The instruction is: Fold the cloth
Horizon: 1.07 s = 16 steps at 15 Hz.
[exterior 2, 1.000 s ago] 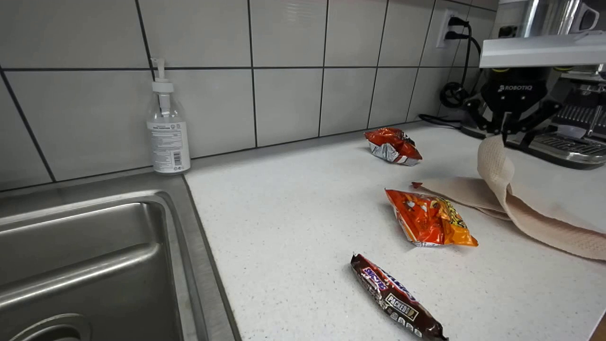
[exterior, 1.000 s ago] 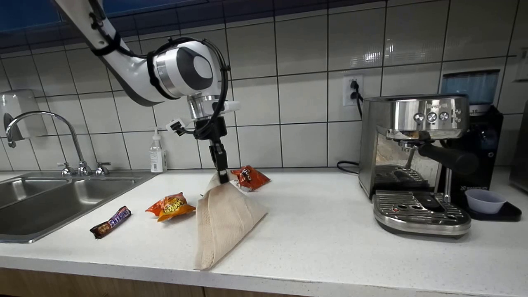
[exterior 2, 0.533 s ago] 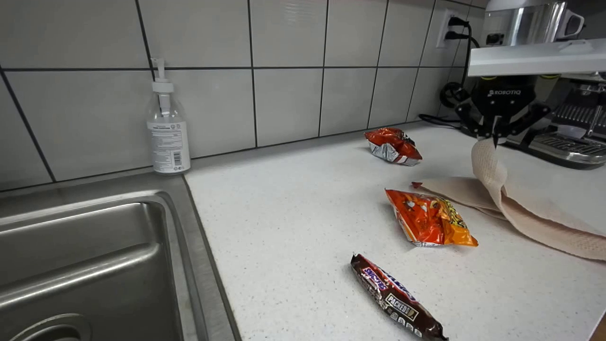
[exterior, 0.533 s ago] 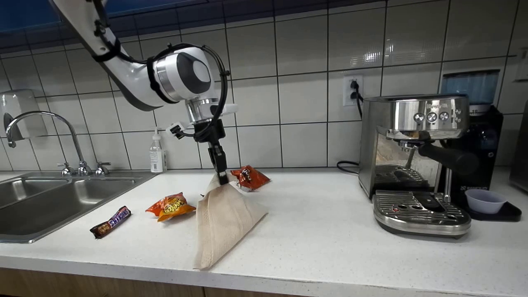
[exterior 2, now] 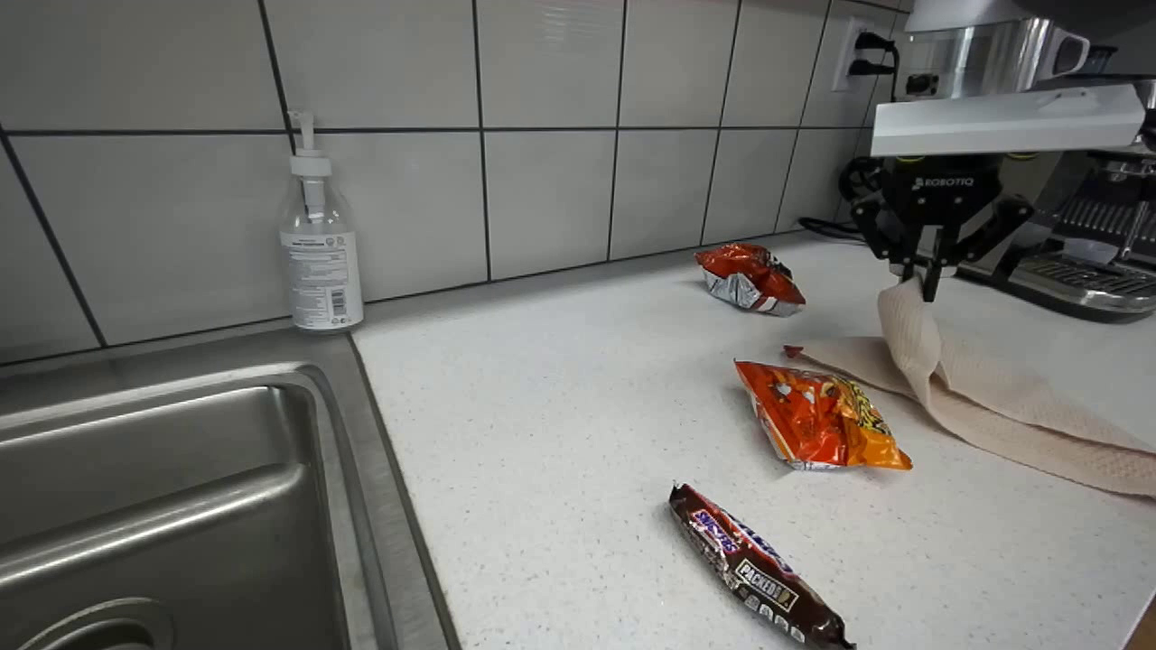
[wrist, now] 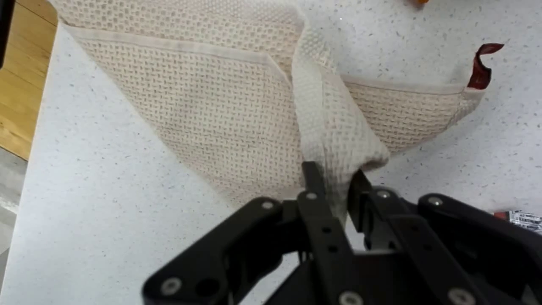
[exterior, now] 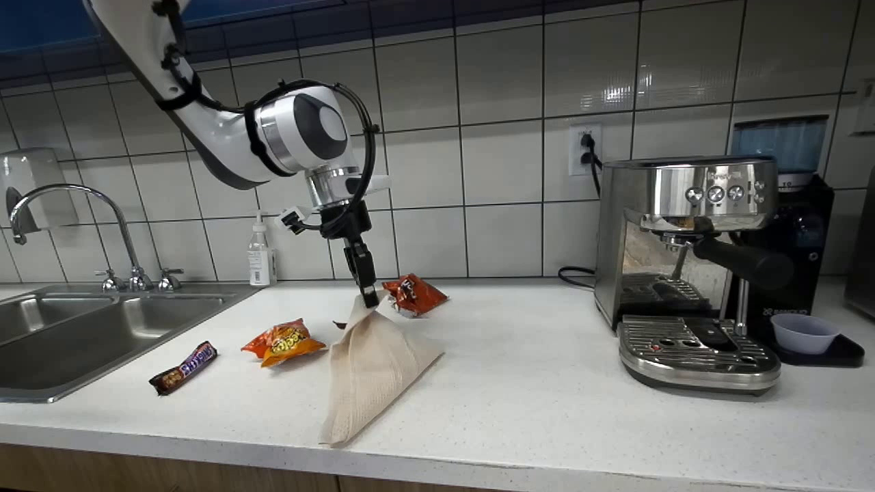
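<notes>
Large tan woven cloth (exterior: pixel 383 369) beside a shiny orange snack packet (exterior: pixel 283 343).
Black two-fingered claw (wrist: pixel 335 180) straddles the cloth's lifted end; I can't tell whether it grips.

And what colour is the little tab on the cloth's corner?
Dark red; the tab on the cloth shows best in the wrist view.

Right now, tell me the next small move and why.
I'd probably lower the fingers slightly, to lay the raised fold down: in the wrist view the cloth runs up between them, and in both exterior views it peaks above the counter, its lower part resting there.
</notes>
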Available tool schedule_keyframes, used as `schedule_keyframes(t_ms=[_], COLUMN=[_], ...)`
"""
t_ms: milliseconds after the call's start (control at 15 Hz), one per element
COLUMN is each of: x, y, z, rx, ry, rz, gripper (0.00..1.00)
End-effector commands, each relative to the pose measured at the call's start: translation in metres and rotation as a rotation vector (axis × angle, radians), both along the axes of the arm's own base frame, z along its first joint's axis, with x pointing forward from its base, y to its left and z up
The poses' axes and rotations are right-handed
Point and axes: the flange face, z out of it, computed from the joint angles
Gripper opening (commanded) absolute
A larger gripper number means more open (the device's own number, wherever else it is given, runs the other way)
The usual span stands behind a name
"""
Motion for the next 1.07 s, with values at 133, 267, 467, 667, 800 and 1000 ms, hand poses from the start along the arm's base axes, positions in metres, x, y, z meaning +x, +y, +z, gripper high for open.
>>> schedule_keyframes(t_ms=[133, 267, 467, 667, 800, 1000], x=[0.011, 0.011, 0.011, 0.01, 0.006, -0.004], y=[0.0, -0.002, -0.005, -0.011, -0.016, -0.026], z=[0.004, 0.006, 0.008, 0.009, 0.009, 0.012], rx=[-0.021, -0.019, -0.017, -0.013, 0.003, 0.034], ry=[-0.016, -0.019, -0.023, -0.022, -0.014, -0.013], rz=[-0.016, -0.018, -0.022, -0.027, -0.024, -0.024], gripper=[0.67, 0.82, 1.0, 1.0, 1.0, 1.0])
